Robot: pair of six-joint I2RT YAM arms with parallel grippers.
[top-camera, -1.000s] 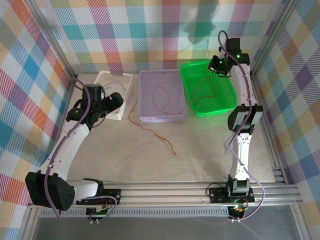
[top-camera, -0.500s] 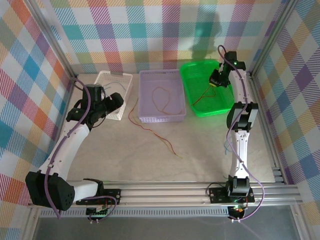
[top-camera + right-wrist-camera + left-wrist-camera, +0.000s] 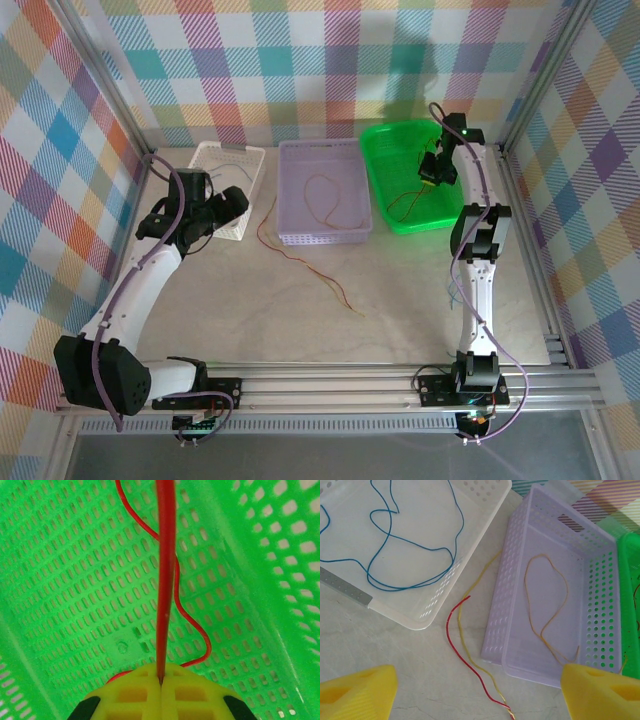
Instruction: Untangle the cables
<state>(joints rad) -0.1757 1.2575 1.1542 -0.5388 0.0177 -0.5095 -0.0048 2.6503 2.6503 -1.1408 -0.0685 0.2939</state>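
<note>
Right hand (image 3: 161, 682) pressed together, pinching a red cable (image 3: 164, 580) that trails into the green tray (image 3: 75, 580). Left hand (image 3: 232, 204) spread wide above the bench (image 3: 395, 645) — blue cable (image 3: 410, 585) in the white tray (image 3: 437, 607), orange cable (image 3: 565, 587) in the purple tray (image 3: 512, 580), a second red cable (image 3: 449, 630) and a yellow cable (image 3: 461, 640) on the bench between those trays

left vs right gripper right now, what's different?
The left gripper is open and empty; the right gripper is shut on a red cable. The left gripper hovers by the white tray; the right gripper is over the green tray. Both have yellow fingers.
</note>
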